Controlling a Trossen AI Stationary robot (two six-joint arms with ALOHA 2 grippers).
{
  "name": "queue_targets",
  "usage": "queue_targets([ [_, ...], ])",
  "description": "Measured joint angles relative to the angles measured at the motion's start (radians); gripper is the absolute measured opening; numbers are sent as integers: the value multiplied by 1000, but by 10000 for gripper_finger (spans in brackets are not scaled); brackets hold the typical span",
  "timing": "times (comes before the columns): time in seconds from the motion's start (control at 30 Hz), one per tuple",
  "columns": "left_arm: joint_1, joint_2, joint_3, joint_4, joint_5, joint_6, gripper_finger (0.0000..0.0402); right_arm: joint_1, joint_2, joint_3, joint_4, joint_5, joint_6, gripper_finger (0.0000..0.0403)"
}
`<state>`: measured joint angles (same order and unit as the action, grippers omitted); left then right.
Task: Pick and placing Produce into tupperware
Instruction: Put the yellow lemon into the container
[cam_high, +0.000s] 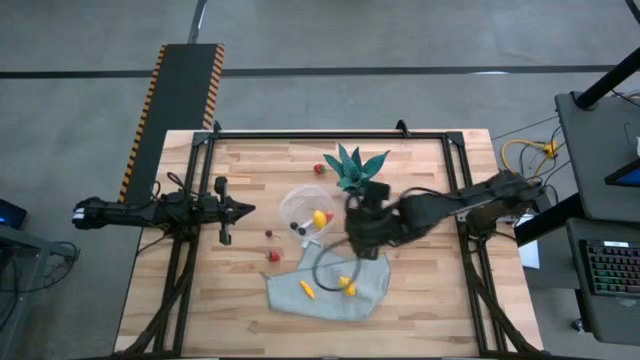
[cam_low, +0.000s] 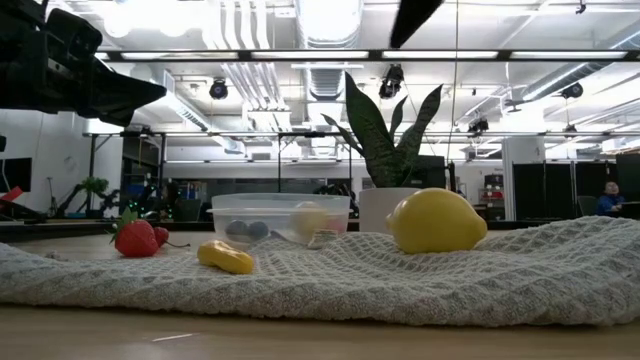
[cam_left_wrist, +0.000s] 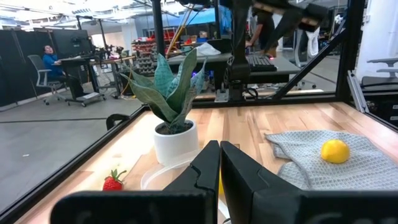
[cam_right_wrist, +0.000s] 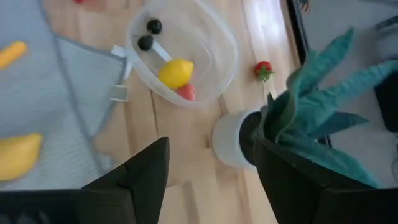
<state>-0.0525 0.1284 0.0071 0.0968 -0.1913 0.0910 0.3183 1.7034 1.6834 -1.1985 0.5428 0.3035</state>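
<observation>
Looks straight down from well above in the high view, taking in the whole table with the plant toward 12 o'clock and the cloth toward 6. Sits at tabletop level in the low view, hard against the cloth, facing level across it past the tub and plant into the room. From the left wrist, faces along the tabletop toward plant and cloth; from the right wrist, peers down from close above on tub, plant and cloth, all shared with the high view.
</observation>
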Motion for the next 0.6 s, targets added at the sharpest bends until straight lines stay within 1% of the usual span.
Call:
queue_targets([
  [0.1,0,0,0,0,0,0,0,72,-87,-97,86,11,48,226],
  [0.2,0,0,0,0,0,0,0,152,-155,-200,233,25,89,226],
  [0.3,0,1,0,0,0,0,0,236,-187,-290,405,122,110,226],
  [0.37,0,1,0,0,0,0,0,288,-181,-325,493,216,127,226],
  [0.43,0,2,0,0,0,-1,0,331,-155,-339,545,290,152,226],
  [0.53,0,1,0,0,0,-2,0,373,-92,-331,572,347,215,226],
  [0.6,0,2,0,-2,1,-2,0,383,-36,-301,575,356,260,226],
])
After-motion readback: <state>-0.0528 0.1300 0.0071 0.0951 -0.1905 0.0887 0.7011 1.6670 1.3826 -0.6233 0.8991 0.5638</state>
